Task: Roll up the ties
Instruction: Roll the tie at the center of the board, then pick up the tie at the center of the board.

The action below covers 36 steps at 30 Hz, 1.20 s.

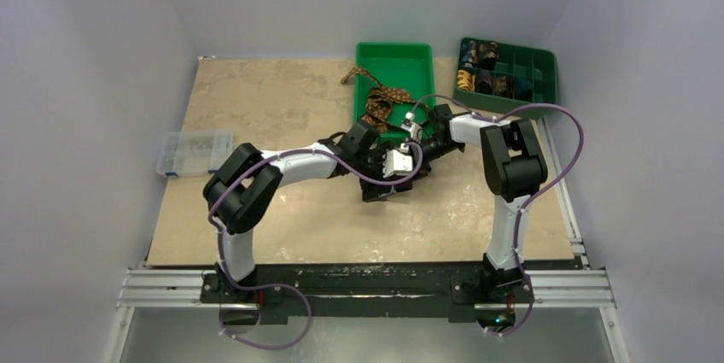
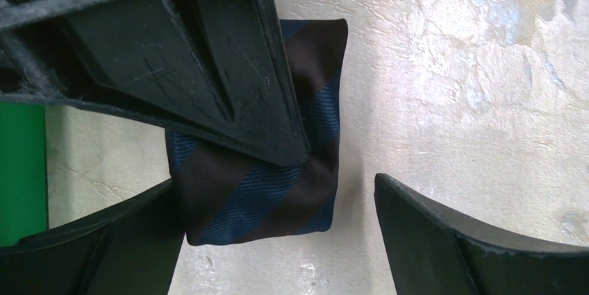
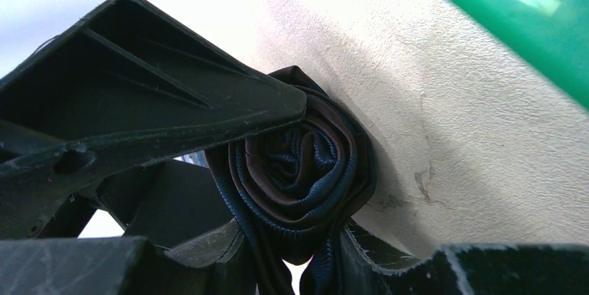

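- Centre of the surface (image 1: 282, 98): two robot arms meet, wrist to wrist, over a single rolled necktie.
- The navy tie (image 2: 319, 135), dark with broad blue diagonal stripes, is wound into a tight coil. Seen end-on from the right wrist, its layers spiral inward (image 3: 299, 163).
- The right end effector (image 3: 299, 246) pinches the coil, its two fingers pressed against opposite sides of the roll where it meets the pale surface.
- From the left wrist, one black finger (image 2: 173, 52) of that right end effector lies across the top of the roll and hides its upper left part.
- The left end effector (image 2: 274, 191) is spread wide and straddles the roll. One finger sits right against the coil's lower left corner, while the other stands apart from it on bare surface.
- The overhead view cannot show the roll itself, which is hidden beneath the two wrists.
- Behind the arms, a brown tie (image 1: 376, 102) with a small tan pattern lies unrolled. It sits partly inside a green tray (image 1: 405, 68), with one end draped over the tray's left rim onto the surface.
- At the far right corner, a green divided organizer (image 1: 512, 98) holds several small rolled ties (image 1: 482, 68) in its compartments.
- A clear plastic box (image 1: 195, 152) sits at the left edge of the surface.
- Purple cables (image 1: 563, 149) loop along both arms.
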Each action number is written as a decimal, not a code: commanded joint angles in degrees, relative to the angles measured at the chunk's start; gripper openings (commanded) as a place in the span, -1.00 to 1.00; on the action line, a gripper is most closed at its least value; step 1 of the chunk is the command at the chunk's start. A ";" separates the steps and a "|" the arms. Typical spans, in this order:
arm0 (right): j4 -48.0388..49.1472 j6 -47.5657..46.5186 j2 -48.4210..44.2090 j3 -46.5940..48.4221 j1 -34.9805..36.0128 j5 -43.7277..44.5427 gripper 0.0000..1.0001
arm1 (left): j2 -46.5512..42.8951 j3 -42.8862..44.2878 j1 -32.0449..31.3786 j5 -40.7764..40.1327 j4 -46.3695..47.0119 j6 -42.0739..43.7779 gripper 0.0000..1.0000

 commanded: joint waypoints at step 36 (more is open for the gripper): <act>-0.66 -1.80 -5.44 1.78 0.68 6.00 0.22 | 4.68 -1.92 -4.54 6.05 15.29 -4.75 -0.58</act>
